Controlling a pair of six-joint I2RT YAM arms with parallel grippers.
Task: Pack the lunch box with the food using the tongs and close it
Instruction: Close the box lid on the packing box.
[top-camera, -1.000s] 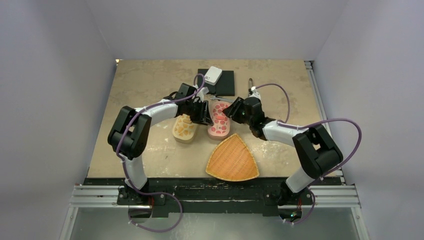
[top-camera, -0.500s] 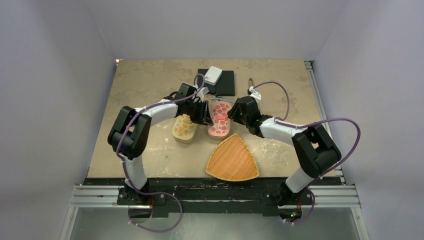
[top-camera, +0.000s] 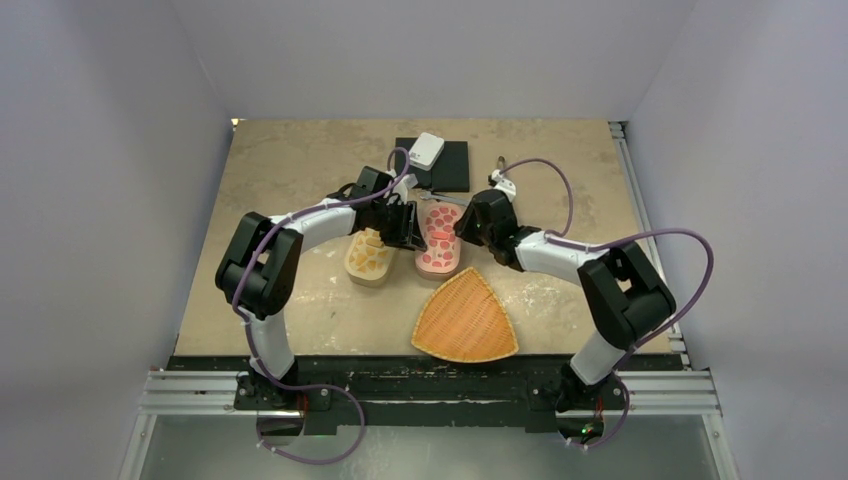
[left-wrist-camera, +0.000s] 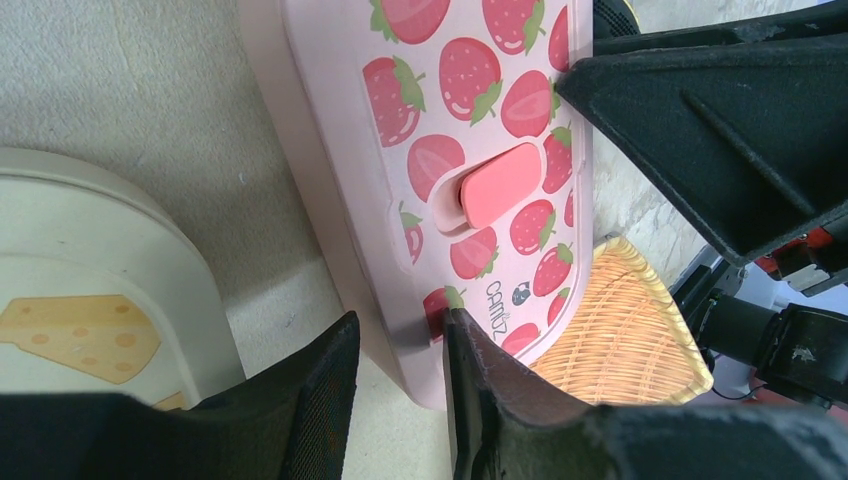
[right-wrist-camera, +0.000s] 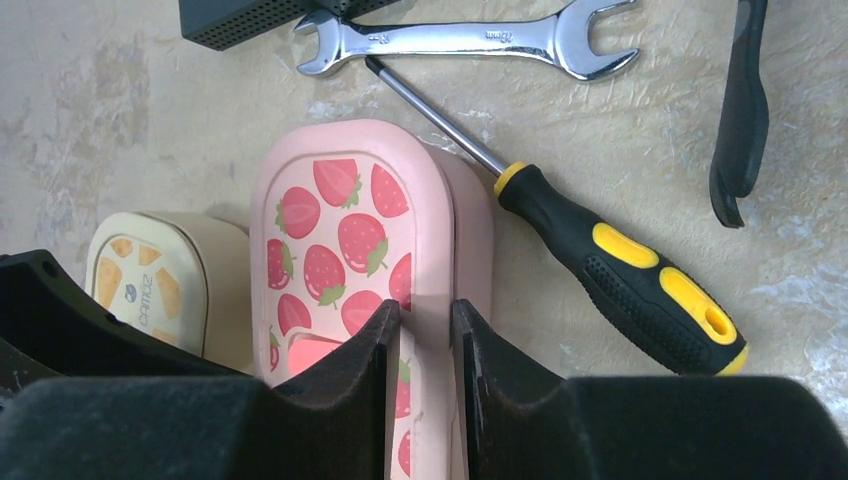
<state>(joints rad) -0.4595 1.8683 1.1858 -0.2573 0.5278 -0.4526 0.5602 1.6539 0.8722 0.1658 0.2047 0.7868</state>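
A: Left gripper (left-wrist-camera: 398, 365)?
B: Part open, not yet clamped, around strawberry lunch box's lower-left rim, bottom centre of frame.
A: Right gripper (right-wrist-camera: 425, 345)?
B: Pinching same box's right rim, bottom centre. Tongs (right-wrist-camera: 742, 110) upper right, well apart.

Pink lunch box (right-wrist-camera: 330, 250): smooth plastic, satin sheen, printed strawberries. Cream lunch box (left-wrist-camera: 100, 300): smooth matt plastic. Wrench (right-wrist-camera: 460, 38), upper frame: polished bright metal. Screwdriver (right-wrist-camera: 620, 270): bare metal shaft, black-and-yellow moulded handle, ribbed grip. Tongs (right-wrist-camera: 740, 110), upper right: matt dark plastic. Basket (top-camera: 465, 320): woven straw-like fibre. Tabletop (right-wrist-camera: 150, 120): rough, mottled beige.
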